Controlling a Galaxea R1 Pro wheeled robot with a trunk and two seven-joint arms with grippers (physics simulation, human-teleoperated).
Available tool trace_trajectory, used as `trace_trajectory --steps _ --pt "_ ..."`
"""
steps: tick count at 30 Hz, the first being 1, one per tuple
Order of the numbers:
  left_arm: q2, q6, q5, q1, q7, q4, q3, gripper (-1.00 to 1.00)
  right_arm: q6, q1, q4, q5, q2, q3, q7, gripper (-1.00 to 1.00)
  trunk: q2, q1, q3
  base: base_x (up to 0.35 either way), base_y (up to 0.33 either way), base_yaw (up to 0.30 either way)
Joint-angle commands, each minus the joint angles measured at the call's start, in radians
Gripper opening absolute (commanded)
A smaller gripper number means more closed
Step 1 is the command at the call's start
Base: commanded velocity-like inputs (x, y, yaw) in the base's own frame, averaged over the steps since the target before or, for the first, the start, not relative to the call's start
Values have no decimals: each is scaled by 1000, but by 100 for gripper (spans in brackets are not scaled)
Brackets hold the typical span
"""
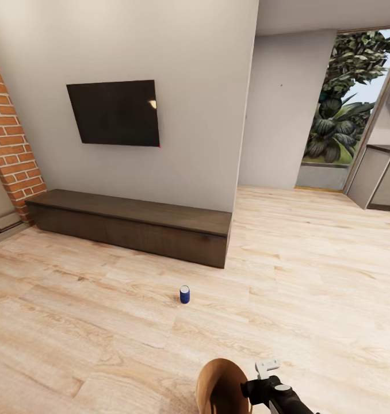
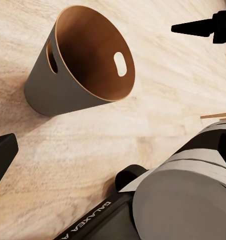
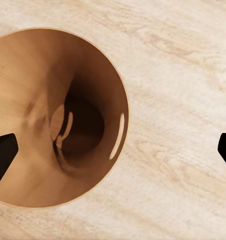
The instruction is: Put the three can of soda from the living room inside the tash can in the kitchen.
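One soda can left on the living-room floor, bin beside the robot.

Nearest, the brown trash can (image 1: 220, 386) stands on the light wood floor (image 1: 310, 276) just beside the right end effector (image 1: 266, 368); from the right wrist view its fingertips sit wide apart, released, above the bin's mouth (image 3: 60, 117). Something pale lies in its dark bottom, too blurred to name. The left end effector (image 2: 100, 90) is also spread, holding nothing. Farther off, the blue can (image 1: 184, 294) stands upright before the low cabinet (image 1: 132, 221), still to be collected, likely the last.
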Motion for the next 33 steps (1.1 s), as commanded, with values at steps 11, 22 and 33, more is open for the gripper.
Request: trace_trajectory --steps 11,22,33 --pt "0 0 0 0 0 0 0 100 0 0 0 0 0 0 0 100 0 0 0 0 0 0" --pt "0 0 0 0 0 0 0 100 0 0 0 0 0 0 0 100 0 0 0 0 0 0" --pt "1 0 0 0 0 0 1 100 0 0 0 -1 0 0 0 100 0 0 0 168 0 0"
